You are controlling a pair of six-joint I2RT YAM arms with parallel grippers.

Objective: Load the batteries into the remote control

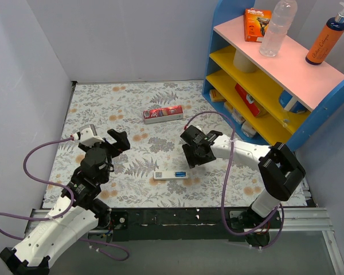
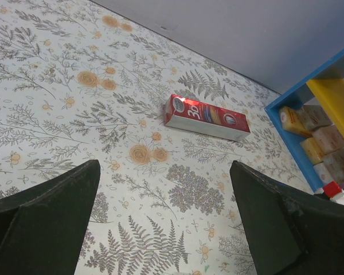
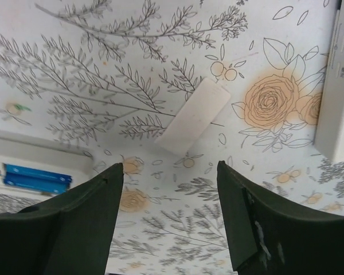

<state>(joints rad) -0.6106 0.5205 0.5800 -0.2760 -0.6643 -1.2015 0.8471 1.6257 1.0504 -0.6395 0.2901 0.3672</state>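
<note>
From above, the remote control (image 1: 171,175) lay between the arms, blue batteries (image 1: 180,173) seated in it. Left wrist: the left gripper (image 2: 165,172) stood wide apart, empty, facing a red carton (image 2: 206,117). Right wrist: the right gripper (image 3: 169,166) gaped, empty, a small white oblong piece (image 3: 194,116) lying just ahead.

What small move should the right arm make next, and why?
Probably lower the right gripper onto the white cover piece and close on it. Its jaws are open and empty, the piece lies flat just ahead of them, and blue batteries already sit in the open compartment of the remote control, so refitting the cover seems to be what remains.
</note>
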